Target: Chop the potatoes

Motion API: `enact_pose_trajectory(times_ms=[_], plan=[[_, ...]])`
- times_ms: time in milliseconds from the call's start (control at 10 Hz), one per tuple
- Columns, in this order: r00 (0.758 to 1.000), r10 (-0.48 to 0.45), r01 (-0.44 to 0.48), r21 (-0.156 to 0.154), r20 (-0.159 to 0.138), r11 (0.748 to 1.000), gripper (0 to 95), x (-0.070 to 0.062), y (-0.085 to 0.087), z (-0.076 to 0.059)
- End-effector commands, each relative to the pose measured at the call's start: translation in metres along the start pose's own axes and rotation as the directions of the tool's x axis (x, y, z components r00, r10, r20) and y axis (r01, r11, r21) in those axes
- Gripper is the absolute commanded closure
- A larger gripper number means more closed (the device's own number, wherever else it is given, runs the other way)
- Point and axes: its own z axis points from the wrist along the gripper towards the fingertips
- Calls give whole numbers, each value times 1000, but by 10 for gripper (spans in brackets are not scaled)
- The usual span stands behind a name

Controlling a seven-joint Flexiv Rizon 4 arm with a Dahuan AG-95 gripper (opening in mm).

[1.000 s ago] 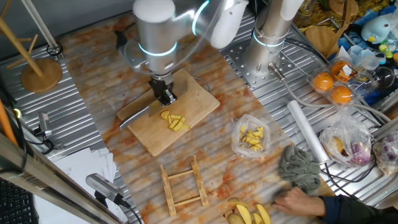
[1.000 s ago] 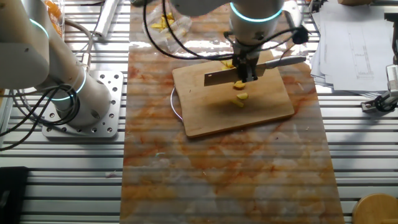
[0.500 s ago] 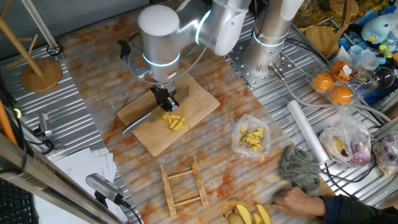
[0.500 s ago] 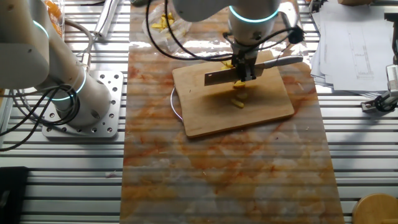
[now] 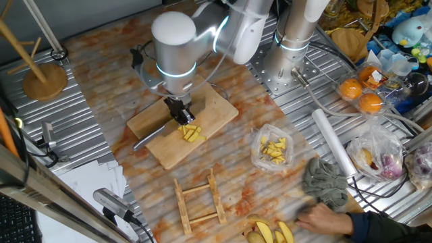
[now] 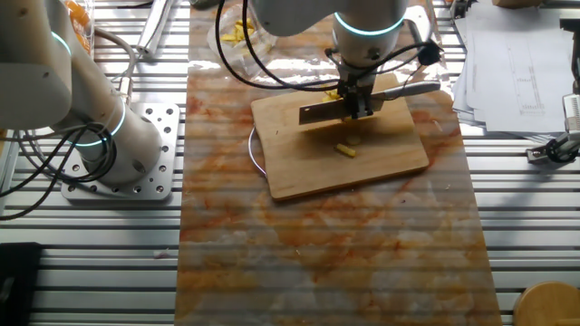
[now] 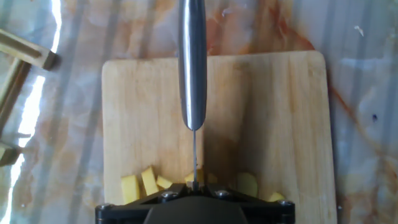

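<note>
Gripper (image 5: 179, 113) clamped on knife (image 5: 152, 134), fingers pinched together on the back of the blade, handle (image 7: 192, 62) sticking out ahead in hand view, blade edge-on below it. Blade sits over the wooden cutting board (image 5: 216, 111), right at the potatoes (image 5: 190, 132): small pile of short yellow sticks and chunks mid-board. Hand view shows chunks (image 7: 148, 182) on both sides of the blade line, close against the gripper body. From the other fixed view the flat of the knife (image 6: 324, 112) runs across the board (image 6: 317, 172), silver handle pointing off the right edge, a couple of potato pieces (image 6: 344, 149) just below the blade.

Versus 1 s ago: arm has shifted slightly toward the pile, knife now lower and nearer the pieces; pile itself looks about the same.

Surface: orange-veined marble-look mat (image 5: 115, 74) on a ribbed metal table. Wooden rack (image 5: 199, 198) near the board, clear bag of yellow chunks (image 5: 273, 150) to one side, grey cloth (image 5: 325, 181), white roll (image 5: 332, 140), oranges (image 5: 361, 94), a person's hand (image 5: 322, 218) at the edge next to larger yellow wedges (image 5: 268, 233). Robot's own base (image 6: 118, 149) bolted beside the mat, papers (image 6: 512, 54) at the far corner
</note>
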Motion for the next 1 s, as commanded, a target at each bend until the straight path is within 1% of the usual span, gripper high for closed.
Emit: enact_pose_trajectory(times_ms=[100, 200, 300, 400, 500, 600, 700, 800, 900, 1000], plan=[[1000, -6, 6, 26, -11, 1000, 950, -1, -3, 13], [1000, -7, 7, 27, -6, 1000, 950, -2, -5, 22], [999, -3, 3, 18, -37, 1000, 950, -2, -6, 26], [999, 5, -6, -11, -32, 1000, 950, -1, -6, 23], [1000, 1, -1, 10, -8, 1000, 950, 0, -4, 14], [1000, 4, -4, 6, -19, 1000, 950, 1, -6, 3], [1000, -13, 14, 11, -25, 1000, 950, 3, -11, -16], [1000, -15, 14, -7, -22, 1000, 950, 6, -21, -32], [1000, -11, 10, -10, -16, 1000, 950, 9, -23, -35], [1000, 4, -4, -11, -21, 1000, 950, 10, -24, -35]])
